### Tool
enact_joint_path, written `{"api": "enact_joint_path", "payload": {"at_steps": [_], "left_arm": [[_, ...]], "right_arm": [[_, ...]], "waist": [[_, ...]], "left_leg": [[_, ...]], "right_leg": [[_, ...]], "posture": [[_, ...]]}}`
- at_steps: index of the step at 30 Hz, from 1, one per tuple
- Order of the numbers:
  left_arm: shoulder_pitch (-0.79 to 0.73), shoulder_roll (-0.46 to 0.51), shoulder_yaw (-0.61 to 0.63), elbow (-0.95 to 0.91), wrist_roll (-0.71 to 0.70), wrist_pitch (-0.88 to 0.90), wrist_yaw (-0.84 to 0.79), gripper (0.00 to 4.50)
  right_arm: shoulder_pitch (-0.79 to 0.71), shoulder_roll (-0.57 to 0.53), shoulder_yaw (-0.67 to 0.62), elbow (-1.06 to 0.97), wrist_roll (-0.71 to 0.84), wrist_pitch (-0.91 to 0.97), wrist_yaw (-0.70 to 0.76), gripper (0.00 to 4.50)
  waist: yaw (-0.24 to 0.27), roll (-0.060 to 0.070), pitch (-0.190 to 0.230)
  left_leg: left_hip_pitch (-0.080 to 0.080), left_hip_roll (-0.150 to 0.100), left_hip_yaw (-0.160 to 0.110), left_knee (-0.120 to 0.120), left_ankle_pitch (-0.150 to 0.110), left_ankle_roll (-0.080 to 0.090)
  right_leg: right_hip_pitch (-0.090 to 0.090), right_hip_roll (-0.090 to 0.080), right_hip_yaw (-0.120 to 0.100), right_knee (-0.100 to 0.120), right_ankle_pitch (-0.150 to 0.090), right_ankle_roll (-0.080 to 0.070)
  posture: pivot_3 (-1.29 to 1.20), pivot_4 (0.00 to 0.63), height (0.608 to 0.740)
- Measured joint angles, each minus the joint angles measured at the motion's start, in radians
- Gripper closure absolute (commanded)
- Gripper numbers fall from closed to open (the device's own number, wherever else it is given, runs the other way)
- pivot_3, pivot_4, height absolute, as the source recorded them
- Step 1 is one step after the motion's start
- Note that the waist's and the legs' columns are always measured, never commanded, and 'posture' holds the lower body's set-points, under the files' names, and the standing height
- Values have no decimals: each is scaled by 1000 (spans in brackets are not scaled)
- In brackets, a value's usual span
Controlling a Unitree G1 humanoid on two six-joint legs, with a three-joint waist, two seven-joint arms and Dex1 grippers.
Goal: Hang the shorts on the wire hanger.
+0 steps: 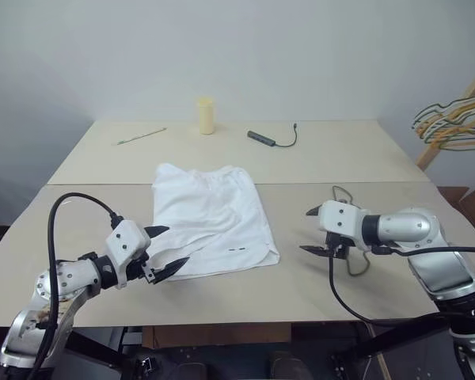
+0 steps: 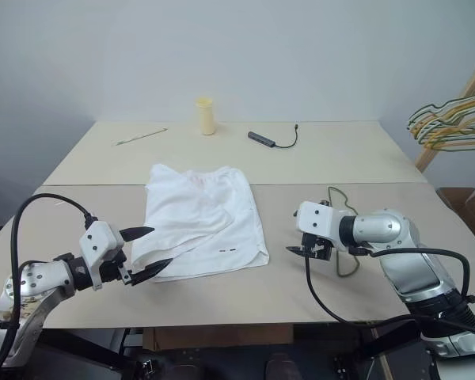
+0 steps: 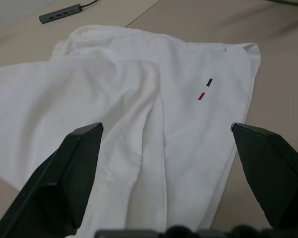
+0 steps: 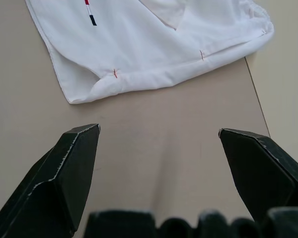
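The white shorts [image 1: 210,218] lie spread flat on the table's middle, waistband toward the far side, two tiny dark marks near the near hem. My left gripper [image 1: 174,247] hovers open at the shorts' near left corner; in the left wrist view its fingers [image 3: 64,178] frame the cloth [image 3: 139,99]. My right gripper [image 1: 305,230] stands open to the right of the shorts, over bare table, its fingers [image 4: 64,173] pointing toward the hem [image 4: 154,39]. The wire hanger [image 1: 335,190] lies on the table under my right arm, which hides most of it.
At the far side of the table [image 1: 340,158] stand a yellow cup [image 1: 206,115], a dark hub with a cable [image 1: 263,138] and a thin green stick [image 1: 141,136]. Bunched green, yellow and grey hangers [image 1: 455,119] hang on a wooden rack at the right.
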Motion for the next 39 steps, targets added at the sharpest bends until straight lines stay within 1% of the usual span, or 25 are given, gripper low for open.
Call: {"api": "enact_joint_path", "payload": {"at_steps": [9, 14, 19, 23, 28, 31, 35, 39], "left_arm": [[-19, -18, 3, -2, 1, 26, 49, 0], [-31, -19, 2, -2, 0, 44, 51, 0], [-73, -37, -21, -11, -17, 67, 46, 0], [-104, -48, -102, 4, -17, 68, 2, 0], [-253, -129, -260, 29, 9, 98, -9, 0], [-325, -187, -378, 63, 60, 126, 1, 0], [-382, -264, -466, 111, 103, 215, 51, 0], [-426, -277, -571, 144, 211, 279, 104, 0]], "right_arm": [[0, 0, 0, 0, -3, 0, -1, 47], [0, 0, 0, 0, -5, 0, -2, 47], [-3, 1, 0, 0, -14, 1, -4, 47], [8, 0, -12, -31, -14, 22, -29, 47], [41, 8, -39, -68, -16, 63, -93, 47], [45, 12, -40, -72, -19, 66, -117, 47], [42, 26, -40, -71, -33, 71, -147, 47], [31, 33, -41, -71, -34, 82, -161, 47]], "waist": [[0, 0, 0], [-3, 0, 0], [-7, 0, 0], [-11, 0, 0], [-13, 0, 0], [-30, 0, 0], [-58, 0, 0], [-76, 0, 0]], "left_leg": [[0, 0, 0, 0, 0, 0], [0, 0, 0, 0, 0, 0], [0, 0, 0, 0, 0, 0], [0, 0, 0, 0, 0, 0], [0, -1, 0, 2, 0, 0], [-1, -2, 0, 1, 0, 0], [-1, -2, 0, 1, 0, 0], [-1, -2, 0, 1, 0, 0]], "right_leg": [[0, 0, 0, 0, 0, 0], [0, 0, 0, 0, 0, 0], [0, 0, 0, 0, 0, 0], [0, 0, 0, 0, 0, 0], [1, 0, 1, 0, 0, 1], [1, 0, 1, -1, 0, 1], [1, 0, 2, 0, 0, 1], [1, 0, 3, 0, 0, 1]], "posture": [[-41, 0, 740], [-68, 0, 740], [-114, 0, 740], [-143, 0, 740], [-157, 0, 740], [-168, 0, 740], [-174, 0, 740], [-174, 0, 740]]}}
